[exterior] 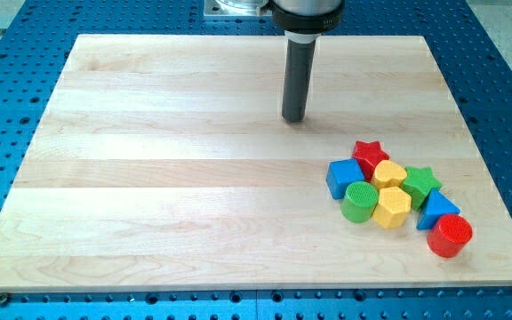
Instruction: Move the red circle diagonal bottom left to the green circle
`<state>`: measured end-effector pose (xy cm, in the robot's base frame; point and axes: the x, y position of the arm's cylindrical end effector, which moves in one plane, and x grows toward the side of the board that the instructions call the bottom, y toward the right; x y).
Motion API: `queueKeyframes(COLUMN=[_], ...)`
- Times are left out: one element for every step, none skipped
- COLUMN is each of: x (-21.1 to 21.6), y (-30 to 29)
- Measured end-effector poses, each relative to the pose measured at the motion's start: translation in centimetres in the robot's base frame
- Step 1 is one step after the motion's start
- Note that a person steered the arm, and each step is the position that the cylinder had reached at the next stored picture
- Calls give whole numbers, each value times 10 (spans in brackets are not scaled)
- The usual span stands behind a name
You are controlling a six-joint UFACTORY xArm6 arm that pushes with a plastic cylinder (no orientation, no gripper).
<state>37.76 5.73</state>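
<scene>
The red circle stands at the lower right end of a tight cluster of blocks at the view's right. The green circle stands at the cluster's lower left, about a hand's width left of the red circle. My tip rests on the board well above and left of the cluster, touching no block.
The cluster also holds a red star, a blue cube, a yellow block, a yellow hexagon, a green star and a blue triangle. The wooden board lies on a blue perforated table.
</scene>
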Motion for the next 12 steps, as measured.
queueKeyframes(x=[5, 8, 11, 12, 12, 7, 0, 54, 123, 133, 175, 203], y=[0, 0, 0, 0, 12, 110, 218, 238, 238, 238, 243, 221])
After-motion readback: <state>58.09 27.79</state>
